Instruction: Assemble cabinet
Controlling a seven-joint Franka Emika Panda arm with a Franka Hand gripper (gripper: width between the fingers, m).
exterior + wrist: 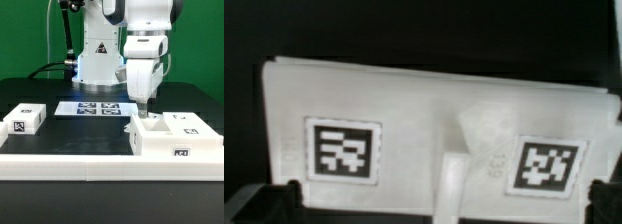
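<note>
White-cased, the robot's two-finger gripper (146, 114) hung low at right of centre in the exterior frame, at the near corner of the large white plastic cabinet body (185, 130); its fingers were wide apart. Two small white pieces, one tagged, lay at far left on the black surface (75, 135), unfitted, so assembly looked barely begun.

Likely a robotics lab; white arm base (98, 55), tagged marker board (100, 108), black table (80, 130).
</note>
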